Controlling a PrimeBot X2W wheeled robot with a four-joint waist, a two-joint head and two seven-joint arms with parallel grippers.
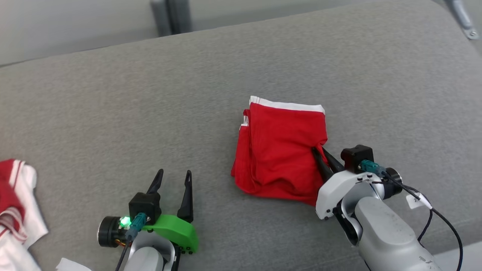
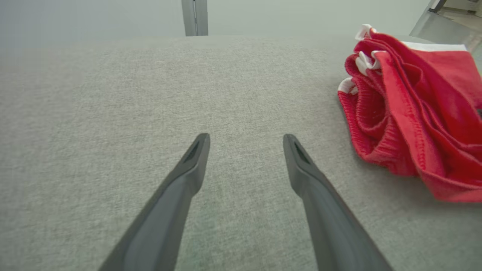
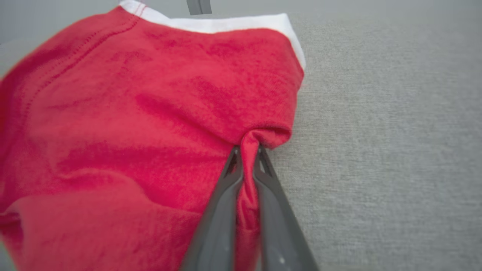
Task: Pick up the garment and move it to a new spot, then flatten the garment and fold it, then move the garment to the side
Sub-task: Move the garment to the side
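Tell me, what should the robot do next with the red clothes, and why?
Probably lift the right claw a little and carry the red garment aside: it looks folded, the claw is pinched shut on its edge, and the left claw is open, away from it.

Silver-grey forearms (image 1: 391,233), dark tapered fingers (image 1: 186,195), green bracket (image 1: 177,231), black cables (image 1: 446,223).
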